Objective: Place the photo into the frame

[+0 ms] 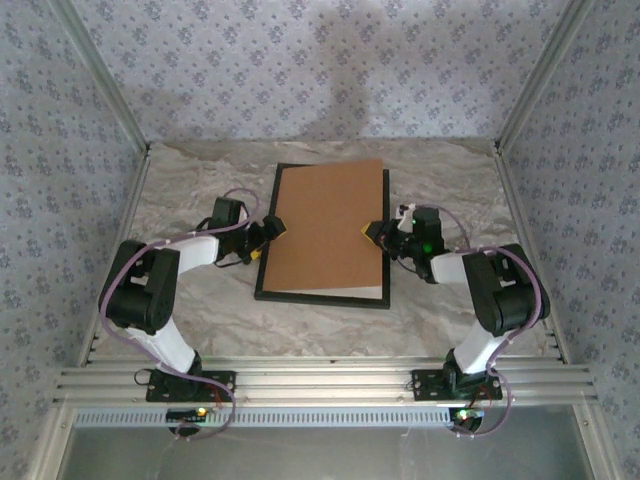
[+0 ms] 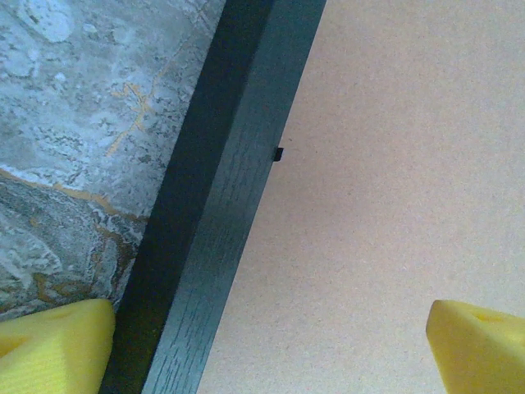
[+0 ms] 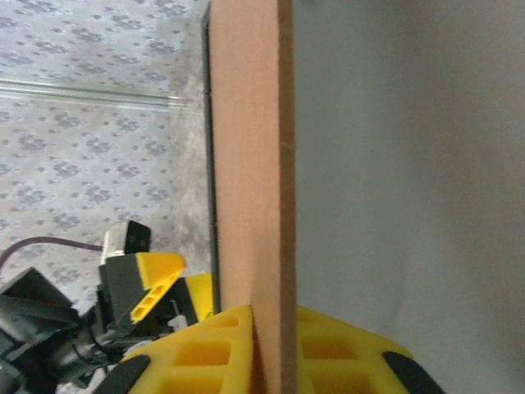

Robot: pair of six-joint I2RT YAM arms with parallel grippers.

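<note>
At the near edge, both arms reach out from a ribbed metal rail [image 1: 320, 380] toward the middle of the table. The left gripper [image 2: 262, 353] has its jaws spread wide and holds nothing. The left side of the black frame [image 2: 213, 205] runs between its two yellow tips, and the brown board [image 2: 394, 164] lies under the tip on the inner side. The right gripper [image 3: 267, 361] is closed on the opposite edge of that board. The board stands edge-on between its yellow pads with no gap I can make out, so I judge it a pinch. The frame lies flat between the two grippers, and the board slants over it with its right edge held up, turned slightly askew and covering nearly the whole opening. The photo itself cannot be made out. A thin pale strip [image 1: 330, 291] between the board's near edge and the frame's near side may be its border, which would put it under the board. By that reading the photo is probably already laid in. What is left is to let the board go, square it and seat it inside the frame. The table [image 1: 180, 190] is a marbled grey and white. Beyond it, walls of pale blue flowered paper [image 1: 320, 60] close the space on three sides, with slim metal posts at the far corners.
</note>
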